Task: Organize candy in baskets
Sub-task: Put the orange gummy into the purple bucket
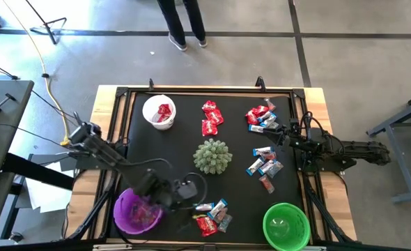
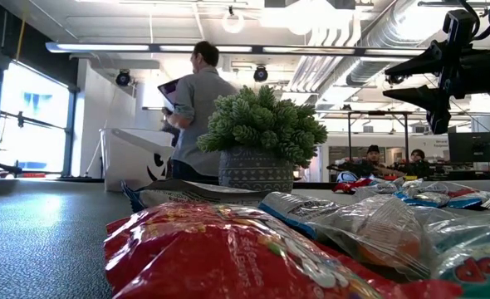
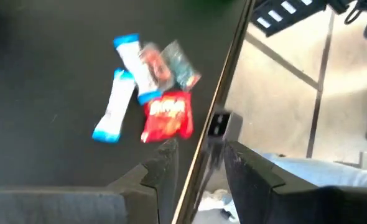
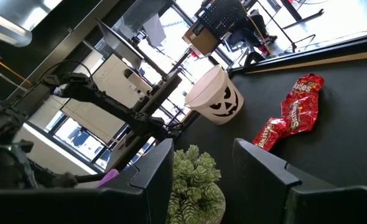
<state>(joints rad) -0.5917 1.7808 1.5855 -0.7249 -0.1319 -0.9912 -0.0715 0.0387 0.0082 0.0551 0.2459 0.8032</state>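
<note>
L gripper part-open, empty, nr round purple plastic basket; risk: scatters front-edge wrapped candy cluster; R gripper open, empty.

I can read very little from here. The red candy packs lying on the mat to the right of the white basket carry white brand lettering that looks like "Skittles", though I can't make out every letter. That basket bears a black jack-o'-lantern face, a drawing, not words. The red pack at the near edge of the mat shows white lettering too blurred for me to read. I can make out no numbers or signs.
</note>
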